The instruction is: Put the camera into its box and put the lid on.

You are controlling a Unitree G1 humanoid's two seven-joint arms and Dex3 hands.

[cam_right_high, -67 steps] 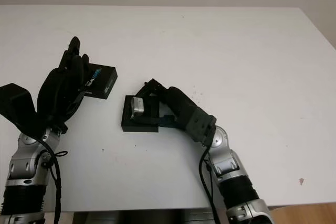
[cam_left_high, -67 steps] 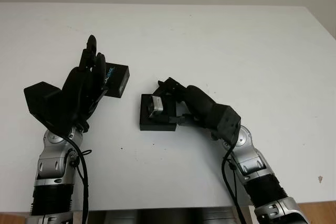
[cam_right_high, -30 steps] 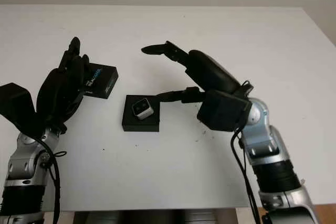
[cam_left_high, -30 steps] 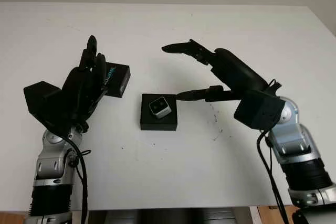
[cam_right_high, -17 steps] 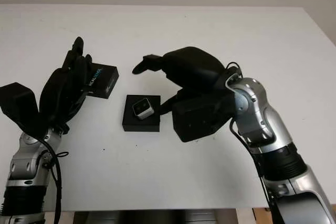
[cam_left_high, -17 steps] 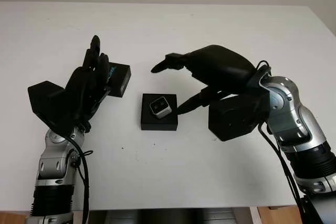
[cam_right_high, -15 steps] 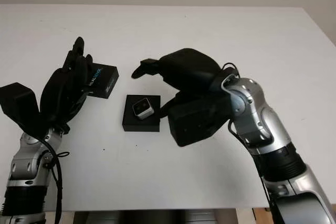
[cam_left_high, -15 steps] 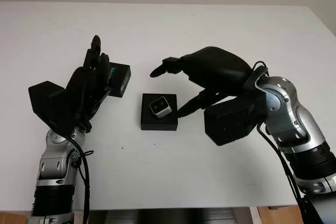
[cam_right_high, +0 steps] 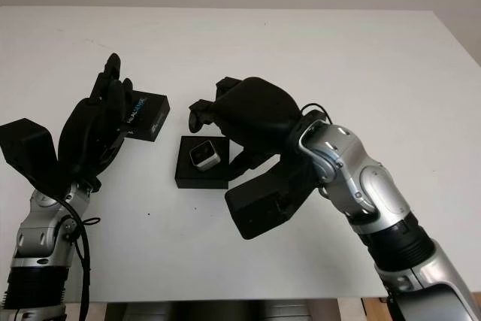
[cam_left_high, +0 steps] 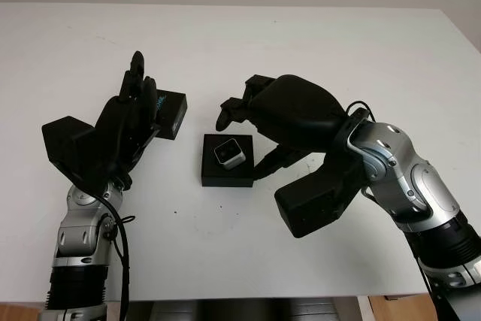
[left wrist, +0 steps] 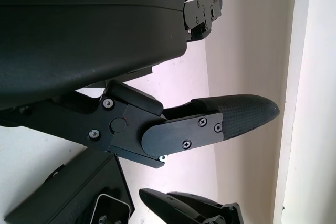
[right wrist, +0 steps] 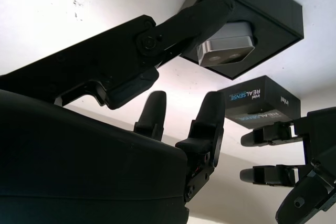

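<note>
Camera (cam_left_high: 228,154), a small silver block with a dark lens face, sits inside the open black box (cam_left_high: 227,161) near the middle of the white table (cam_left_high: 301,43), tilted a little against the box's square walls. Starting at the left, the left hand (cam_left_high: 126,122) stands raised on edge above the table, open and holding nothing, its fingers pointing toward the far side. Just to its right, and partly hidden behind those fingers, lies the lid (cam_left_high: 168,113), a black piece with blue and white lettering on its top (the print reads "REALSENSE" in the right wrist view). The lid is on the table slightly farther away than the box and to its left, apart from it. Next comes the box with the camera in it, uncovered. Right of the box is the right hand (cam_left_high: 259,122), hovering above the table with nothing in it, open; its two upper fingers (cam_left_high: 231,109) reach over the far right corner of the box, while the thumb points toward the box's right wall. Whether the thumb tip touches that wall cannot be told.
</note>
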